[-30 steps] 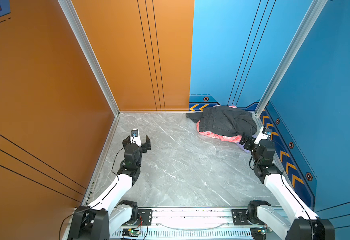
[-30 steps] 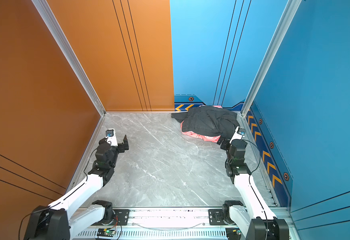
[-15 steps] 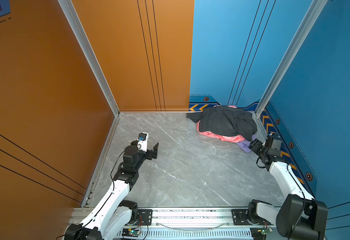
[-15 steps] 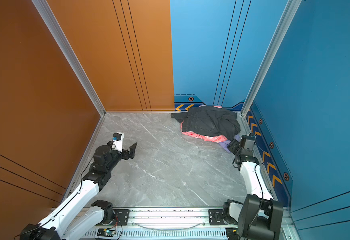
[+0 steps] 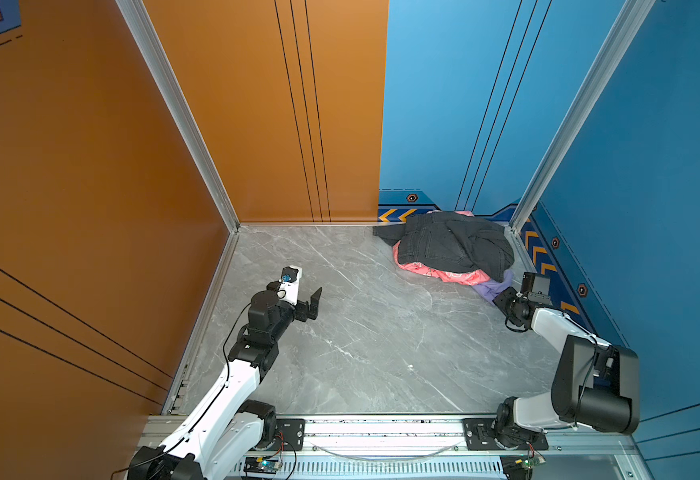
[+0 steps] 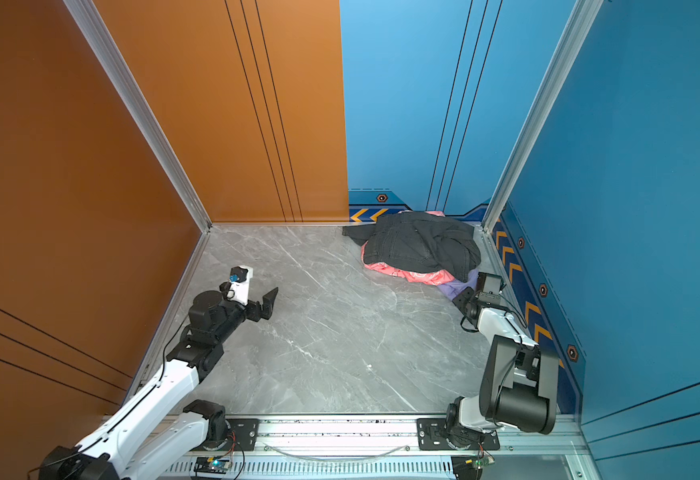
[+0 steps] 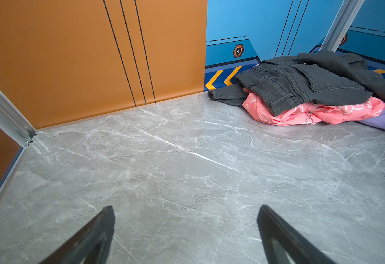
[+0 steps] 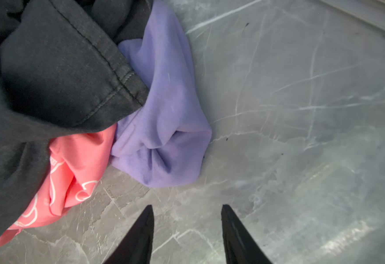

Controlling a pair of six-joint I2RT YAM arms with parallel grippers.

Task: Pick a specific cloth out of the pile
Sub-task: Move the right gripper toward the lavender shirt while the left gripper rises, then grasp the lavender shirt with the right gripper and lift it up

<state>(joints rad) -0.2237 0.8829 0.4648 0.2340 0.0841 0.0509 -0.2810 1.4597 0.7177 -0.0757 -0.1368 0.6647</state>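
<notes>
The cloth (image 8: 164, 114) pokes out at the near edge of the pile (image 5: 452, 245) in the far right corner, tucked under the dark jeans (image 8: 61, 75) beside the pink garment (image 8: 77, 169). The right gripper (image 8: 185, 206) sits just short of its free fold, jaws partly apart and empty, with bare floor between them. The left gripper (image 7: 187, 208) gapes wide and empty over open marble floor (image 5: 360, 332), well apart from the pile.
</notes>
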